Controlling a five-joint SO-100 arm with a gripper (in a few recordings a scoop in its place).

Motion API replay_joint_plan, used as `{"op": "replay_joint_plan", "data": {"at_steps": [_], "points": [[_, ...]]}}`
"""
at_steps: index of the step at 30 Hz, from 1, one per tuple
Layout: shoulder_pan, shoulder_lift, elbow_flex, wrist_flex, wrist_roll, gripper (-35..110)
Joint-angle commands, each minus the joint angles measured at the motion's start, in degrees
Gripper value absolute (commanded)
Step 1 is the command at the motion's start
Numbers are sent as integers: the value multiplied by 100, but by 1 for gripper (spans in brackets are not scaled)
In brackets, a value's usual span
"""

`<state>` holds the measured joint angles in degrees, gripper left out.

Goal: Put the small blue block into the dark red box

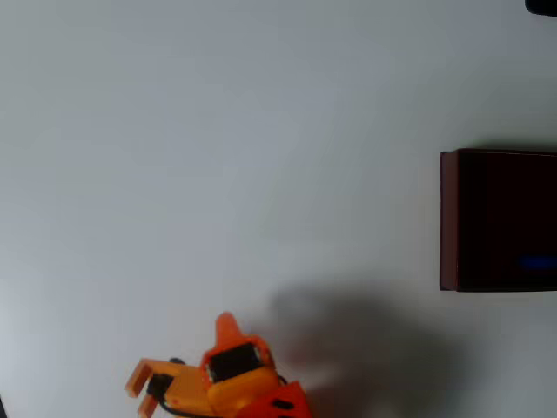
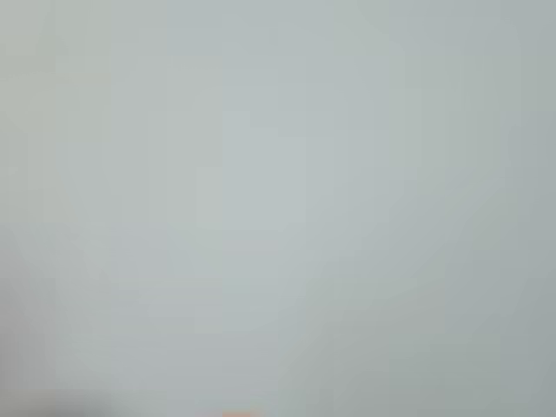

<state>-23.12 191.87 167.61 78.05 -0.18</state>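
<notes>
The dark red box (image 1: 448,218) sits at the right edge of the overhead view, cut off by the frame, with thin maroon walls and a near-black inside. The small blue block (image 1: 537,262) shows as a blurred blue spot on the box's dark floor, towards its lower right. My orange gripper (image 1: 224,333) is at the bottom edge, left of centre and far from the box, with a tapered tip pointing up the picture. Nothing shows in it, and its jaws are too foreshortened to read. The wrist view gives pale blurred table surface (image 2: 278,208).
The white table (image 1: 218,157) spreads wide between the arm and the box. The arm's soft shadow (image 1: 357,340) lies to the right of the gripper. A small dark object (image 1: 544,6) pokes in at the top right corner.
</notes>
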Motion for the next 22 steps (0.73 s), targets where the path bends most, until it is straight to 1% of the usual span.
{"op": "replay_joint_plan", "data": {"at_steps": [1,9,22], "points": [[-589,44,316,-62,-246,0],[-923,62,457,-79,-237,0],[-817,62,457,-79,-176,0]]}}
